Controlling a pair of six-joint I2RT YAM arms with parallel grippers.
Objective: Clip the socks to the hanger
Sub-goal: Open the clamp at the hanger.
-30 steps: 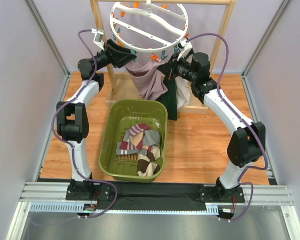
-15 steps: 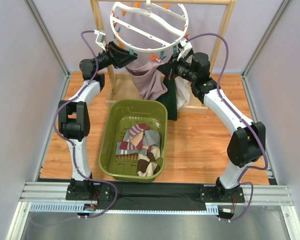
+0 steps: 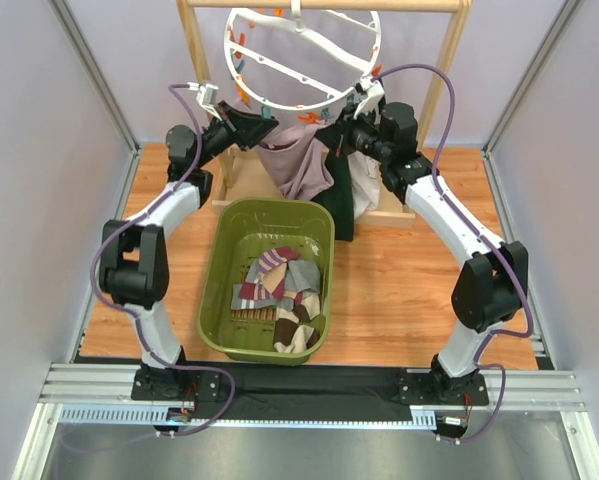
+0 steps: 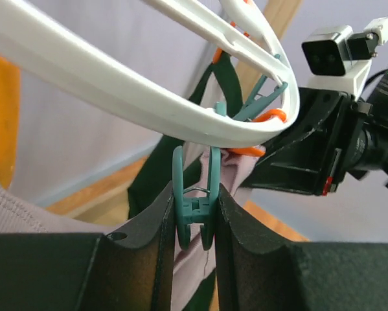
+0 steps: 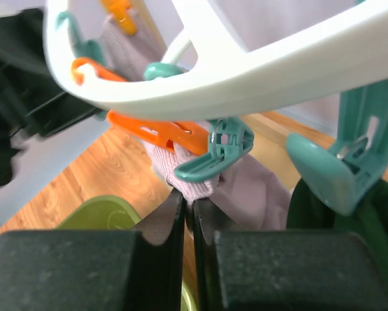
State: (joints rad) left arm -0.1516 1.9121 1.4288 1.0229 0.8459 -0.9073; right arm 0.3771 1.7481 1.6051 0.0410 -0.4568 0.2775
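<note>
One hanger (image 3: 289, 103) hangs from the wooden rack (image 3: 192, 50) at the far edge of the desk. Three socks hang under it: one lilac-grey sock (image 3: 299, 165), one dark green sock (image 3: 341, 200) and one white sock. The left gripper (image 4: 195, 201) squeezes one teal clip (image 4: 195, 210) between both fingers. The right gripper (image 5: 188, 201) is closed, pinching the lilac-grey sock just below the ring. One green basket (image 3: 214, 290) at mid-desk holds at least three loose socks (image 3: 279, 295); the exact count cannot be determined.
</note>
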